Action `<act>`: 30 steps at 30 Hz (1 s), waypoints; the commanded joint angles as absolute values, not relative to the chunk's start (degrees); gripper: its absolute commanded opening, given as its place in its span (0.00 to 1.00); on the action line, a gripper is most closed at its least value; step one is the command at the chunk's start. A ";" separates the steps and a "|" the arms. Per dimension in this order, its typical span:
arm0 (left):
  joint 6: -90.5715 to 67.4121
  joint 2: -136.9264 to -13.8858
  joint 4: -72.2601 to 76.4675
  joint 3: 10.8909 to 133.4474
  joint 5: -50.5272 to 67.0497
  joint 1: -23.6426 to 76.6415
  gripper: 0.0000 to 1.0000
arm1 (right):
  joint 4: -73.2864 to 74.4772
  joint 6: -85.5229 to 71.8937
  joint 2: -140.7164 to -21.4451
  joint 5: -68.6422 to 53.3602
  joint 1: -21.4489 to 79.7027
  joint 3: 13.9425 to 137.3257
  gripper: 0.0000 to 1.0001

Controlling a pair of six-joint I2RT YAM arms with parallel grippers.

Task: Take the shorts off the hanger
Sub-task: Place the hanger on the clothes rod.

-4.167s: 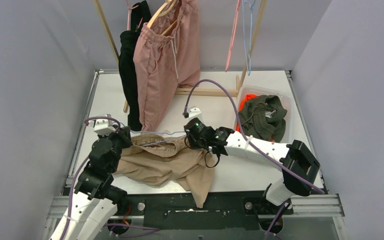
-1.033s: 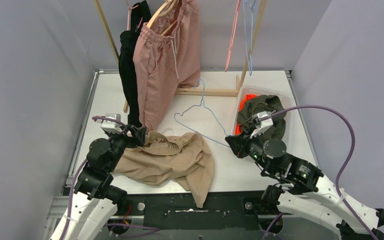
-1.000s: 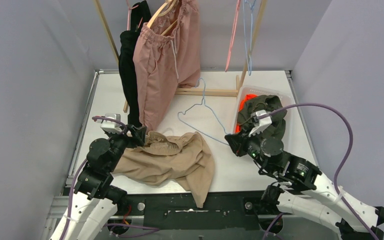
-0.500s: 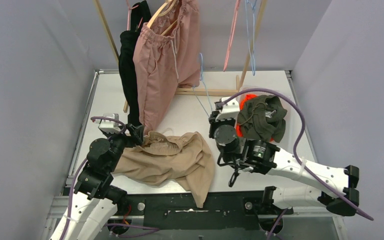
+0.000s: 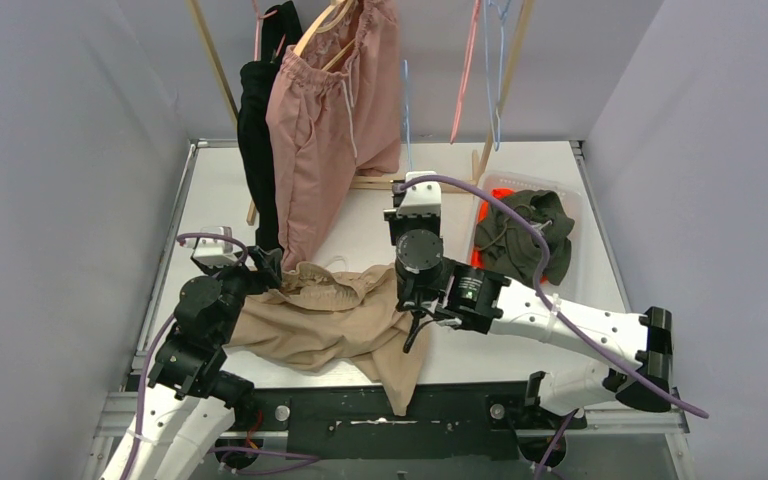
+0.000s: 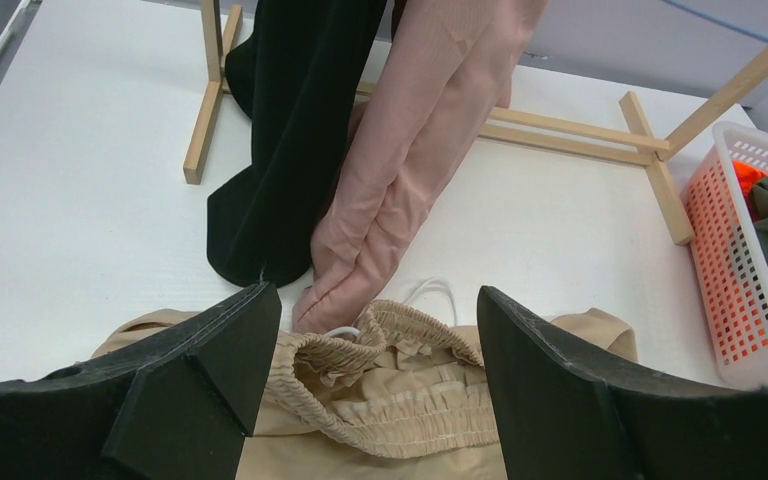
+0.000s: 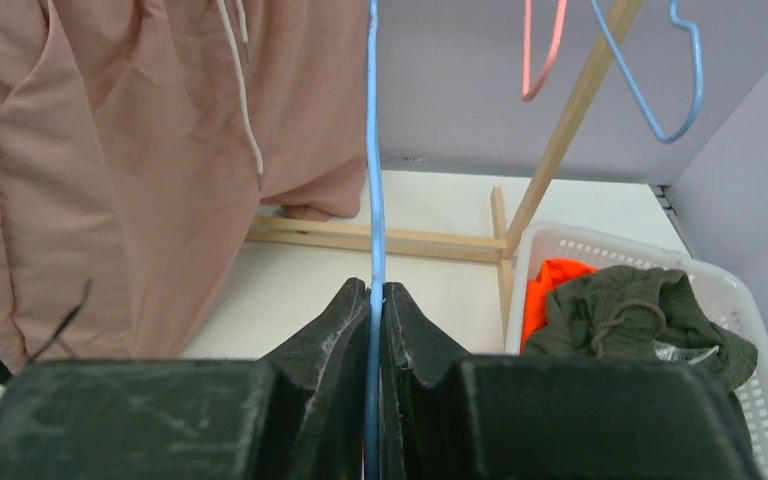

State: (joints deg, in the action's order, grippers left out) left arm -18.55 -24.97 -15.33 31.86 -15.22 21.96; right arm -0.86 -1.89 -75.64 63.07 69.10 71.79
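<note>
Beige shorts (image 5: 335, 318) lie crumpled on the table, off any hanger, their gathered waistband (image 6: 410, 395) facing my left gripper. That left gripper (image 5: 270, 266) (image 6: 375, 340) hovers open well above the waistband, holding nothing. My right gripper (image 5: 407, 182) (image 7: 374, 295) is shut on the wire of a bare blue hanger (image 5: 406, 110) (image 7: 371, 150), held upright near the rack. Dusty pink shorts (image 5: 335, 120) (image 7: 140, 150) (image 6: 415, 170) hang on a wooden hanger (image 5: 322, 28). Olive green shorts (image 5: 525, 235) (image 7: 640, 320) and orange shorts (image 5: 495, 195) (image 7: 555, 290) lie in the basket.
A black garment (image 5: 258, 150) (image 6: 290, 140) hangs left of the pink shorts. The wooden rack's base (image 5: 430, 184) (image 6: 570, 140) crosses the back of the table. A white basket (image 5: 572, 215) (image 7: 735, 290) stands at the right. A pink hanger (image 7: 545, 50) and another blue hanger (image 7: 660, 80) hang empty on the rail.
My right arm has risen near the middle, lifting the blue hanger off the table and upright towards the rack. The left arm and beige shorts have not moved.
</note>
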 commanded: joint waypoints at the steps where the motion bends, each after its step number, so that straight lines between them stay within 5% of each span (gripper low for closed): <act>1: -18.90 -24.53 -13.90 32.90 -14.90 21.58 0.72 | -15.05 9.31 -77.41 65.15 66.99 76.62 0.00; 19: -18.81 -25.53 -13.36 32.87 -14.19 20.77 0.72 | -24.84 11.02 -74.32 46.98 59.06 79.62 0.00; 30: -18.90 -24.81 -13.15 32.70 -13.80 20.57 0.72 | -30.10 16.95 -77.16 50.80 59.00 83.59 0.00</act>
State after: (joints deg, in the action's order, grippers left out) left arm -18.85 -25.58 -15.31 31.86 -14.55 20.88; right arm -23.35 13.47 -76.42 48.29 59.18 79.09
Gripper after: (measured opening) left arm 0.719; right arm 0.068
